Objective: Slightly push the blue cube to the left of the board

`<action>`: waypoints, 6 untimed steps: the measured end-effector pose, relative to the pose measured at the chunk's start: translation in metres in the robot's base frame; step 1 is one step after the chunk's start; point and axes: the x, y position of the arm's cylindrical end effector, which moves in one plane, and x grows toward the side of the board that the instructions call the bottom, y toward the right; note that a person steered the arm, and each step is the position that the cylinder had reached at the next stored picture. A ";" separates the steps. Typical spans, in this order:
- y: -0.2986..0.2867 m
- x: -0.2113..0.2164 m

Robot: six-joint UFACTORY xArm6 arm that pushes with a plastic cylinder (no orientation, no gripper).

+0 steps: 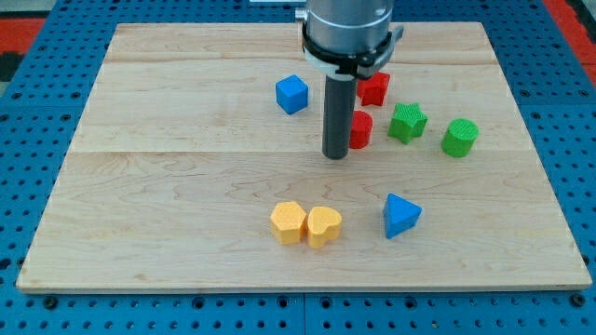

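The blue cube (291, 94) sits on the wooden board (168, 167) a little above the middle. My tip (335, 155) rests on the board below and to the right of the blue cube, with a gap between them. The rod stands right beside a red cylinder (361, 130), covering its left edge.
A red block (375, 88) lies behind the rod at the top. A green star-like block (407, 122) and a green cylinder (459, 137) lie to the right. A yellow hexagon (289, 222), a yellow heart (324, 226) and a blue triangle (400, 215) lie near the bottom.
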 end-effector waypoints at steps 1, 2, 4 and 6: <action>0.015 -0.027; 0.025 -0.066; 0.037 -0.080; -0.039 -0.089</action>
